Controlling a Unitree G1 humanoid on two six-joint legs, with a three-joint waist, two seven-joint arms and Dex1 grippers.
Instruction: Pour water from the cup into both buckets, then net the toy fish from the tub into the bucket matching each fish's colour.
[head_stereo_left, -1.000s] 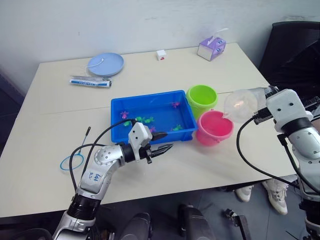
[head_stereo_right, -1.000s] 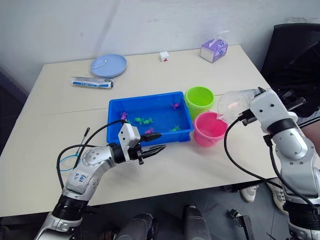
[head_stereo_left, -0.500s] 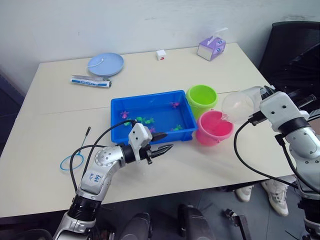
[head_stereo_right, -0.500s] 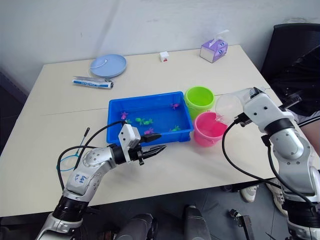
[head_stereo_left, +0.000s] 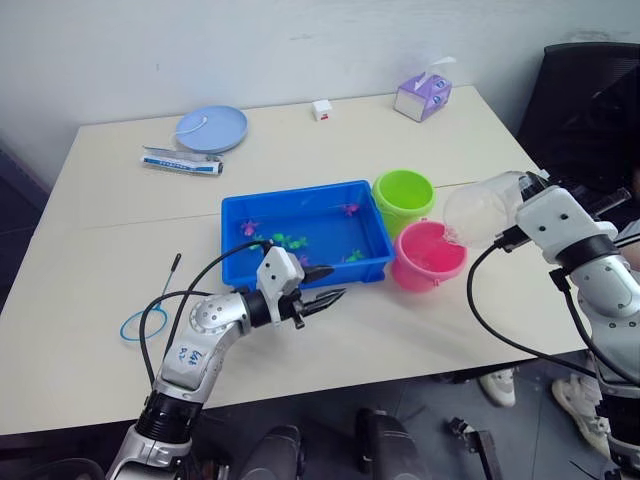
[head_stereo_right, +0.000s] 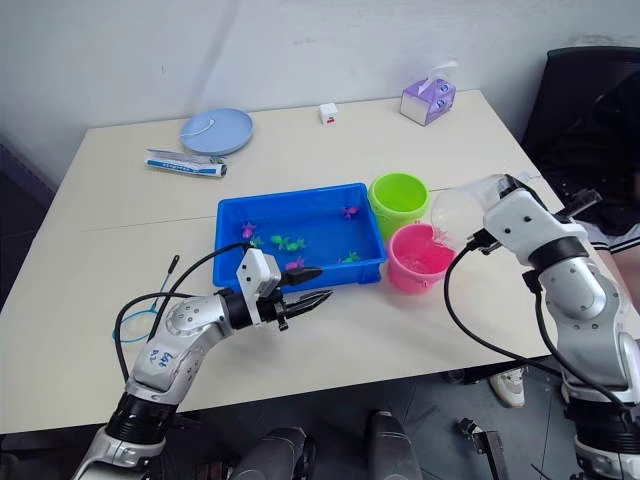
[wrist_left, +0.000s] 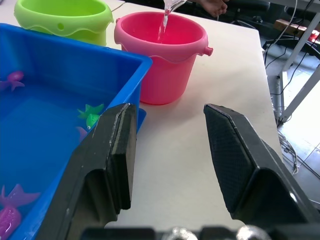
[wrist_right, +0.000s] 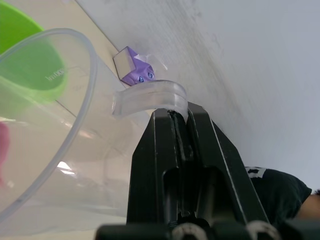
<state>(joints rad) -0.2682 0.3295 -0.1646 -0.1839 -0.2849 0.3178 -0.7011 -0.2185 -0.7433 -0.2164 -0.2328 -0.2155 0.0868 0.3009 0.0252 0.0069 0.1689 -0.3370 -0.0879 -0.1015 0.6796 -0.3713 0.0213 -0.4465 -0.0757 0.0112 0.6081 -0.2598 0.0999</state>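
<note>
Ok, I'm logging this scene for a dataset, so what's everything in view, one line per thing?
table: one, beige, under everything
tub: one, blue, mid-table
fish: several, pink and green, in the tub
green bucket: one, lime, right of the tub
pink bucket: one, nearer than the green one, water running into it
cup: one, clear, tipped over the pink bucket
net: one, blue hoop on a dark stick, left of the tub
plate: one, pale blue, far left
tube: one, white, near the plate
tissue box: one, purple, far right
small box: one, white, far edge
chair: one, black, beyond the table's right end
left gripper: open, by the tub's near side
right gripper: shut on the cup's handle
</note>
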